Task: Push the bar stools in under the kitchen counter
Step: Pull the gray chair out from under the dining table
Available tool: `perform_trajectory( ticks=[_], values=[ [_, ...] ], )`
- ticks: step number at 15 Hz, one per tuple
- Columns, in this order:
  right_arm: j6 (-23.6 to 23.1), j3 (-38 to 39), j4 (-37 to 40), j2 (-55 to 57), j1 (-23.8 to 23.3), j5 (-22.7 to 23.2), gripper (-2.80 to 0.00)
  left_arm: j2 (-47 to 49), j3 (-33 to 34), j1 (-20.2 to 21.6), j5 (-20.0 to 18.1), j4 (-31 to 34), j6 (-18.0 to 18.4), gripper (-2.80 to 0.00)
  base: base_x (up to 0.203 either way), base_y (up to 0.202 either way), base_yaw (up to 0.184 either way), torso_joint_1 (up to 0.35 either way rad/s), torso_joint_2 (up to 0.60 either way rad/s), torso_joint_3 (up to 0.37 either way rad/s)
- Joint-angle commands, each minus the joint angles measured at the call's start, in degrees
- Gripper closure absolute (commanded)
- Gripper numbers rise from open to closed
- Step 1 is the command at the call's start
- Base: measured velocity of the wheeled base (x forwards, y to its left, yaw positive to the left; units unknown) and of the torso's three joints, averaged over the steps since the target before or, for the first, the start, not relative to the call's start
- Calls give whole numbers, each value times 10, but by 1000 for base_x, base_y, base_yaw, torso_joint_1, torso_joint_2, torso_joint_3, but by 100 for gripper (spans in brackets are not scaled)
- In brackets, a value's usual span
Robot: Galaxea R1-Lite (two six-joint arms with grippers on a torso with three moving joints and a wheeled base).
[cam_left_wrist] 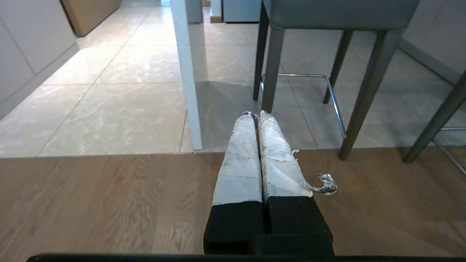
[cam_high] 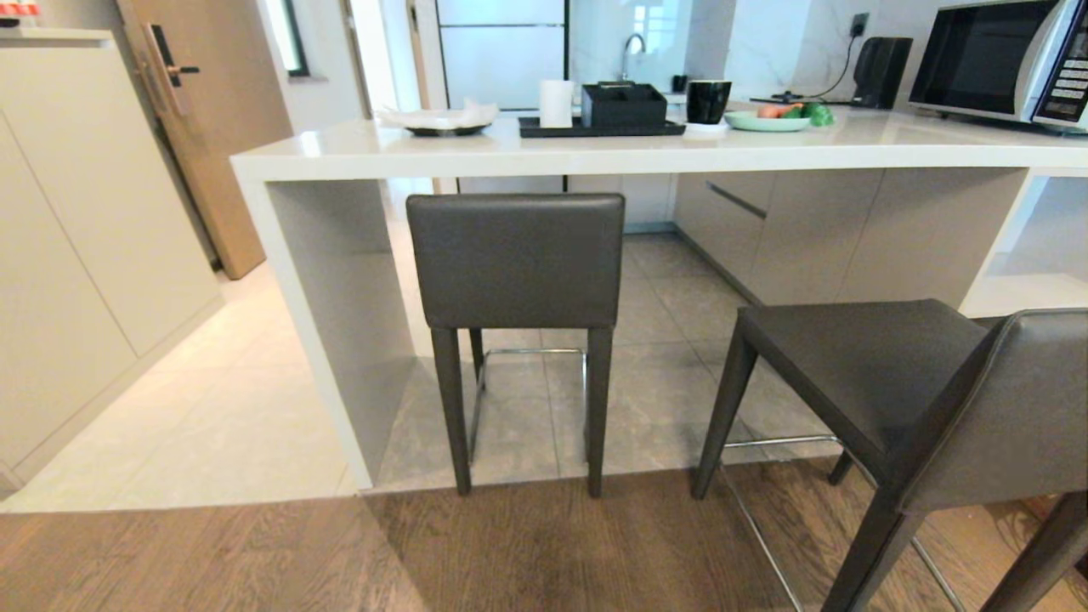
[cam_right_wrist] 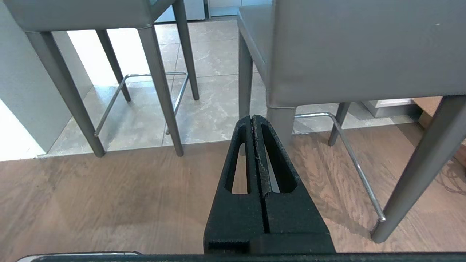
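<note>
facing the kitchen table [cam_high: 595, 153] with both bar stools in view. left stool [cam_high: 515, 259] stands upright, backrest toward me, just under the front edge of the white slab, rear feet on the line where tile meets wood floor [cam_high: 212, 561]; it looks mostly in, maybe needs a short nudge. right stool [cam_high: 901, 382] stands out on the wood floor, well clear of the table, turned at an angle with its seat open to view.

my left end effector [cam_left_wrist: 256, 114] is fully closed, its tape-wrapped fingers [cam_left_wrist: 240, 153] pressed together, holding nothing, hanging low above the wood floor short of the left stool's legs. my right end effector [cam_right_wrist: 253, 118] is likewise closed and empty, low, just before the right stool's backrest [cam_right_wrist: 364, 51].

judgement: stools look stiff-framed, moderately heavy, tall and narrow, so likely to tip if pushed high. leather is soft and may let a closed tip slide. best contact seems low on the backrest, near seat height, centred. the floor joint could catch the feet.
</note>
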Motion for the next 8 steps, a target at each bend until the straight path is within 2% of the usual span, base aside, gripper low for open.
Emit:
perform_trajectory(
  ticks=[1,5,8],
  values=[
    [0,1,0,0,1,0,0,0,1,0,0,0,0,0,0,0,0,0,0,0],
    [0,1,0,0,0,0,0,1,1,0,0,0,0,0,18,1,-3,2,1,1],
    [0,1,0,0,0,0,0,1,1,0,0,0,0,0,179,0,0,2,1,4]
  ],
)
